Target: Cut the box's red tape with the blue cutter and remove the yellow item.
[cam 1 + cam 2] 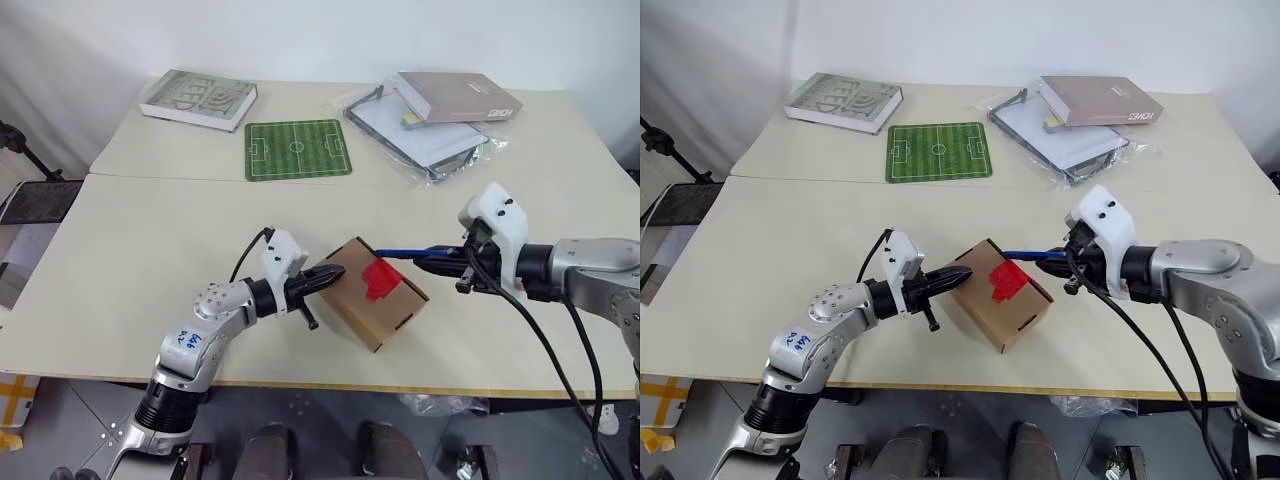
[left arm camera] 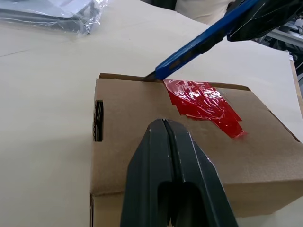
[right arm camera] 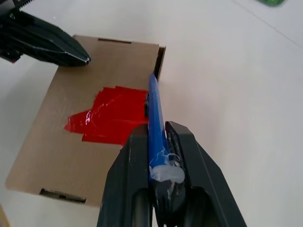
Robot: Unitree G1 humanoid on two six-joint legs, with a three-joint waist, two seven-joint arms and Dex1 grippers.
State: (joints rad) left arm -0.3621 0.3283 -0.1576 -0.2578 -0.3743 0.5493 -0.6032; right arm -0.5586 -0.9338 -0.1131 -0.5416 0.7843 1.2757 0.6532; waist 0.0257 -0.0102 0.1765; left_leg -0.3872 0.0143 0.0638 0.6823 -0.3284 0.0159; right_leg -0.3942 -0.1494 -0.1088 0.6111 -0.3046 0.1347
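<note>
The brown cardboard box (image 1: 375, 293) lies on the near table between my arms, with the red tape (image 1: 380, 276) crumpled across its top. My right gripper (image 1: 440, 260) is shut on the blue cutter (image 1: 405, 253). The cutter's dark tip (image 2: 150, 75) touches the box's far top edge just beside the red tape (image 2: 203, 104). My left gripper (image 1: 335, 274) is shut with nothing in it, and its fingertips (image 2: 163, 124) press on the box's top near the left edge. The yellow item is in view at the front left, off the table.
A green football-pitch mat (image 1: 297, 149) lies at the back middle. A grey-green book (image 1: 199, 99) sits at the back left. A mauve book (image 1: 458, 96) rests on a plastic-wrapped folder (image 1: 420, 135) at the back right. The table's front edge runs just below the box.
</note>
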